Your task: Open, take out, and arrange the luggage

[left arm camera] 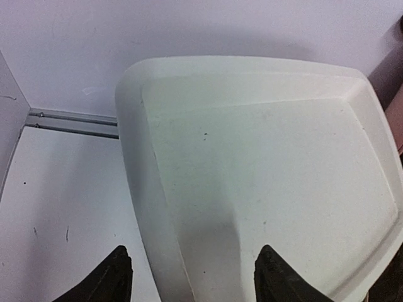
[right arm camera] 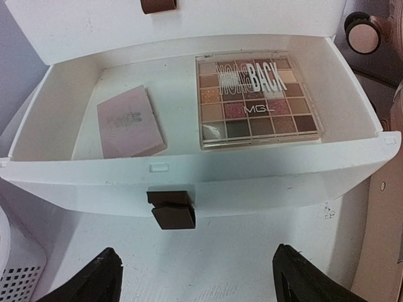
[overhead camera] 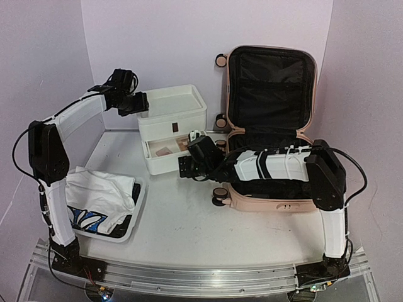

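One luggage [overhead camera: 271,119] lies open at the counter's [overhead camera: 189,233] right rear, where the right arm [overhead camera: 271,165] crossing it could snag its shell. One drawer unit [overhead camera: 173,119] may skid if shoved. Left gripper [left arm camera: 192,267] and right gripper [right arm camera: 195,264] both hang released. The open drawer [right arm camera: 189,176] holds one palette [right arm camera: 259,100] and one pink compact [right arm camera: 129,123].

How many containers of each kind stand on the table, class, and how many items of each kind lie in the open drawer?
Pale pink suitcase: 1
White drawer unit: 1
White perforated basket: 1
Eyeshadow palette: 1
Pink flat case: 1
Total: 5
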